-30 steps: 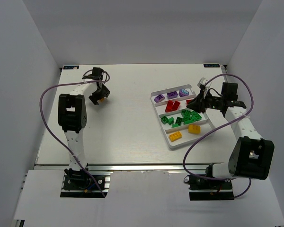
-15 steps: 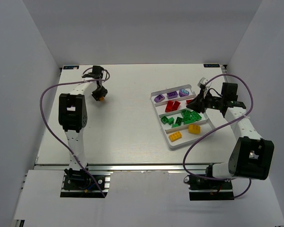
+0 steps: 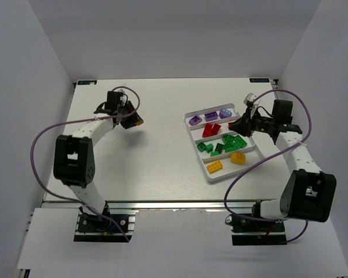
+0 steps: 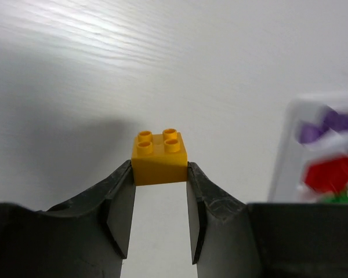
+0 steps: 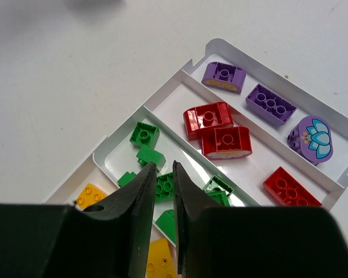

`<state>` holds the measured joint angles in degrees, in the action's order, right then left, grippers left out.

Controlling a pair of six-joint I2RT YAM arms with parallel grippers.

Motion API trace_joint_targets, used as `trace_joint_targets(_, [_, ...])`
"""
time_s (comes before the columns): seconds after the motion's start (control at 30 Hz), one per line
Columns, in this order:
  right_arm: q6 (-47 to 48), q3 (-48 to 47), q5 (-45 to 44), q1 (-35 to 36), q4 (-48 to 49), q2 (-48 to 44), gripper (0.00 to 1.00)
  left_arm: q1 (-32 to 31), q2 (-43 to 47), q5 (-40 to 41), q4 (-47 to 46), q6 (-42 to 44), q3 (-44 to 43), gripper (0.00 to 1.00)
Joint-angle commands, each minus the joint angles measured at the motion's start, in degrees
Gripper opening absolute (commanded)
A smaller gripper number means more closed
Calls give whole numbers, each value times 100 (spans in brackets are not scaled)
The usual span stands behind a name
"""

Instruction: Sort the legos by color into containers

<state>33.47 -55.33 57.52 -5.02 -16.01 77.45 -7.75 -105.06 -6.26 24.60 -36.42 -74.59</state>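
the left gripper is clamping a yellow brick between its jaws, studs facing up, each jaw pressing one side of it. the brick is hanging over the bare worktop, casting a shadow on it, well apart from the tray, which is showing only as a blur at the right edge of the left wrist view. the right gripper is hovering over the tray, above the green compartment, its jaws standing narrow with only a slit between them and gripping no brick. in the tray, three purple bricks are lying in the far compartment, three red bricks in the next, a cluster of green bricks in the third, and two yellow bricks in the nearest one.
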Motion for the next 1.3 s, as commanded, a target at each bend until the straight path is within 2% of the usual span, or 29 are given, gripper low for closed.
trace_joint_targets(0.0, [-288,-57,155,9,379,-160,23,-489,1091,-1938,-1910,635,889,0])
trace_joint_targets(0.13, [-639,-136,67,36,528,-107,14,-1472,1286,-3001,-2775,777,1376,1])
trace_joint_targets(0.2, [-745,-180,14,27,590,-72,11,-1834,1120,-3214,-3038,838,1359,1])
trace_joint_targets(0.23, [-859,-189,-21,27,625,-72,10,-2166,1032,-3276,-3057,882,1220,1])
trace_joint_targets(0.43, [-1150,-189,-337,27,827,-142,10,-3056,-12,-3575,-2558,1427,104,4])
trace_joint_targets(0.57, [-1229,-66,-566,27,959,-344,10,-3373,-690,-3672,-1951,1691,-888,8])
trace_joint_targets(0.8, [-1273,215,-891,1,1056,-661,12,-3892,-1579,-3680,-1082,2025,-1943,12])
trace_joint_targets(1.07, [-1326,435,-1023,-87,1170,-863,13,-4261,-1957,-3514,-500,2271,-2438,21])
trace_joint_targets(1.27, [-1352,470,-1006,-131,1197,-881,14,-4402,-2133,-3259,-228,2324,-2648,34])
